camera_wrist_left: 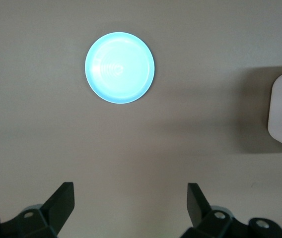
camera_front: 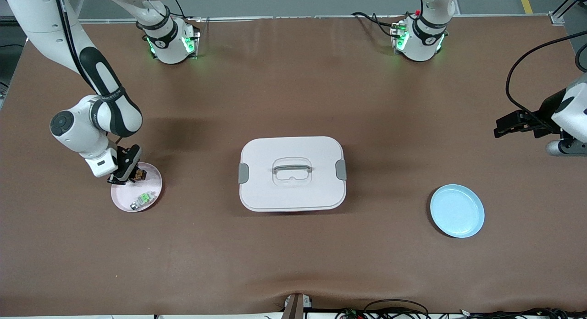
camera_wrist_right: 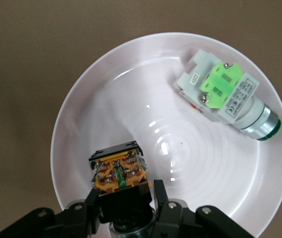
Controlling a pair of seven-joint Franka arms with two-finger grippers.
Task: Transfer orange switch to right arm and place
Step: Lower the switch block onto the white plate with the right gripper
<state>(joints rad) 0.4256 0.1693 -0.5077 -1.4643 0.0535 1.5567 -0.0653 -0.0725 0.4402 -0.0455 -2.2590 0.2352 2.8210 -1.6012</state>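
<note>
Right tool point(camera_wrist_right: 126, 208), low over the round pink plastic plate point(camera_front: 153, 184) at the right arm's end of the tabletop point(camera_front: 293, 264), is clamped on the small black orange-topped switch point(camera_wrist_right: 118, 173). The grip sits on the switch's lower body only; risk of it twisting or slipping on release. The grey-white green-topped switch point(camera_wrist_right: 225, 94) lies near the tool in the same plate; its label print is too small to read. Left tool point(camera_wrist_left: 131, 208) waits fully spread and empty over bare tabletop, the light-blue round plate point(camera_wrist_left: 119, 68) near it; misalignment at handover could drop the part.

Front camera high, facing robots; wrist cameras look down, close.
</note>
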